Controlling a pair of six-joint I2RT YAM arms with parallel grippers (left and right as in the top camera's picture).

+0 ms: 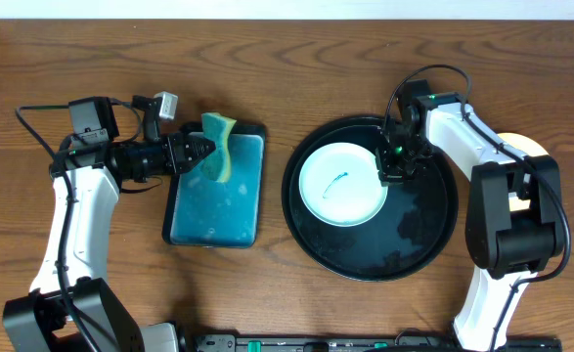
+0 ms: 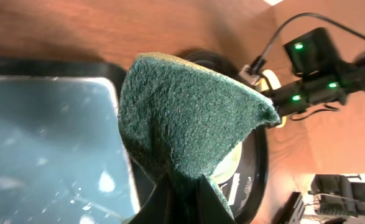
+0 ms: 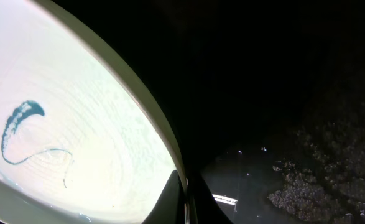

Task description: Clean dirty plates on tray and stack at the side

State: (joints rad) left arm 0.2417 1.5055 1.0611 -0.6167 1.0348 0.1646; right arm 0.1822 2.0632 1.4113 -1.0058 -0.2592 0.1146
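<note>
A pale mint-white plate (image 1: 341, 184) with a thin teal scribble lies on the large round black tray (image 1: 414, 244). My right gripper (image 1: 392, 172) is shut on the plate's right rim; the right wrist view shows the rim (image 3: 138, 93) pinched between the fingers (image 3: 185, 202) and the scribble (image 3: 20, 124). My left gripper (image 1: 197, 152) is shut on a green and yellow sponge (image 1: 218, 145), held above the teal tray (image 1: 215, 205). The left wrist view shows the sponge's green scouring side (image 2: 182, 118) in the jaws (image 2: 182, 199). A pale yellow plate (image 1: 531, 149) shows partly behind the right arm.
The rectangular teal tray (image 2: 45, 143) holds wet foam. The black tray has wet patches (image 3: 319, 186) on its right side. Cables run by both arms. The table's front edge carries dark hardware (image 1: 365, 342).
</note>
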